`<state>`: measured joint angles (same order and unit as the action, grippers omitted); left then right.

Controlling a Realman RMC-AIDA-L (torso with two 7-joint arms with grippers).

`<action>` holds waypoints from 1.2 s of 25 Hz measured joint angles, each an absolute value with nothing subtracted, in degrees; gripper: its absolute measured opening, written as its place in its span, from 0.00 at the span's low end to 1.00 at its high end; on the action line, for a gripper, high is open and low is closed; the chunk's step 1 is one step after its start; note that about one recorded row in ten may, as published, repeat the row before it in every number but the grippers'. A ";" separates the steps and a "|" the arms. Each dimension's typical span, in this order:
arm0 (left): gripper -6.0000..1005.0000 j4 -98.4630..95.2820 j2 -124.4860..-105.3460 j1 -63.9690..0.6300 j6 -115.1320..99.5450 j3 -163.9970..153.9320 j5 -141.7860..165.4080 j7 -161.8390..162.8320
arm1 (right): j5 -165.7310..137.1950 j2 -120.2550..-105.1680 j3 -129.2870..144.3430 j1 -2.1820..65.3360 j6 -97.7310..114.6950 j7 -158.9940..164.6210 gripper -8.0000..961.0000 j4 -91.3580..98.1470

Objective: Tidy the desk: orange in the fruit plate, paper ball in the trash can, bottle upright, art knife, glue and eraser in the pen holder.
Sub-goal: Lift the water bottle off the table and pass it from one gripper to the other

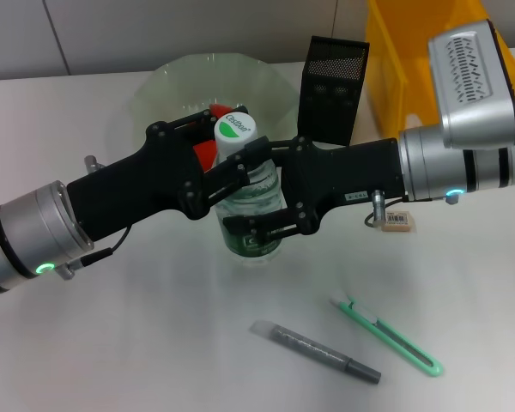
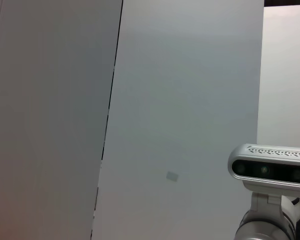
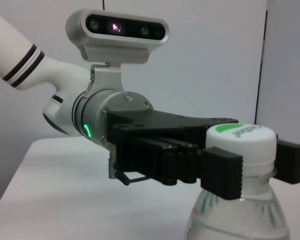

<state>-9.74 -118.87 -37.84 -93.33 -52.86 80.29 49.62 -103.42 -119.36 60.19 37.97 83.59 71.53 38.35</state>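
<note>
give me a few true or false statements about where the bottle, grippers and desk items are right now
1. The bottle stands upright on the desk. True.
2. The left gripper is parked away from the bottle. False: its fingers sit either side of the bottle's neck, just under the white cap.
3. The right gripper has fingers on both sides of the bottle's body. True.
4. The green art knife is in the pen holder. False: it lies flat on the desk, nearer the robot than the bottle.
5. The eraser lies on the desk under the right arm. True.
</note>
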 joint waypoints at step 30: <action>0.44 -11.78 -118.91 -38.06 -91.97 -53.70 80.24 51.33 | -102.65 -119.36 59.89 37.61 83.38 74.10 0.79 40.00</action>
